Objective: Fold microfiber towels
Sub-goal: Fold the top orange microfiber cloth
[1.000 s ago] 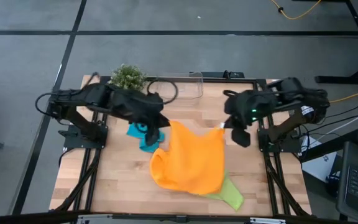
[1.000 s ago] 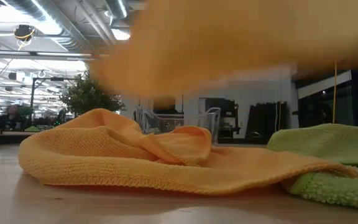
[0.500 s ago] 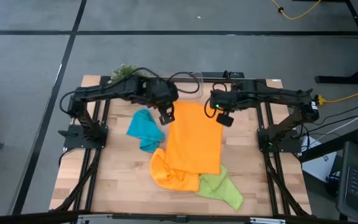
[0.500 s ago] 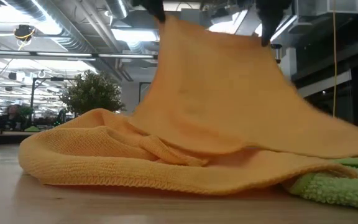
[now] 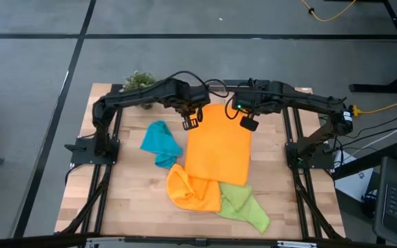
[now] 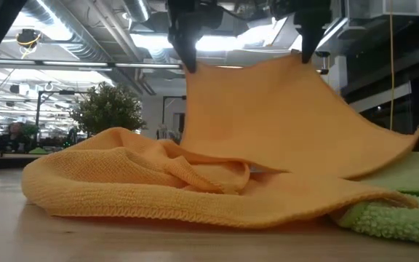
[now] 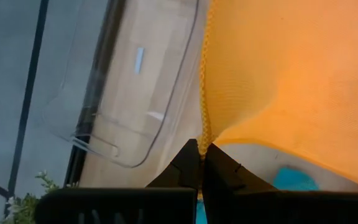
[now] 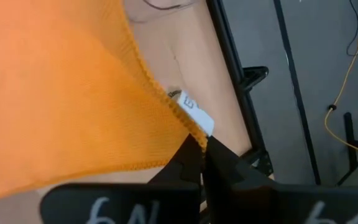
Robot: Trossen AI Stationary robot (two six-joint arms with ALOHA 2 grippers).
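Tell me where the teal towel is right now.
In the high view the teal towel lies crumpled on the table's left half, beside the stretched orange towel that both grippers hold up, and below the left gripper.

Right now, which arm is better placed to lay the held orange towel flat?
Neither alone: the left gripper and right gripper each pinch one far corner of the orange towel, lifted between them. Likely both should lower it together.

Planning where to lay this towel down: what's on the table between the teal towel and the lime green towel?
In the high view, the crumpled orange towel lies between the teal towel and the lime green towel, with the held orange towel hanging over it.
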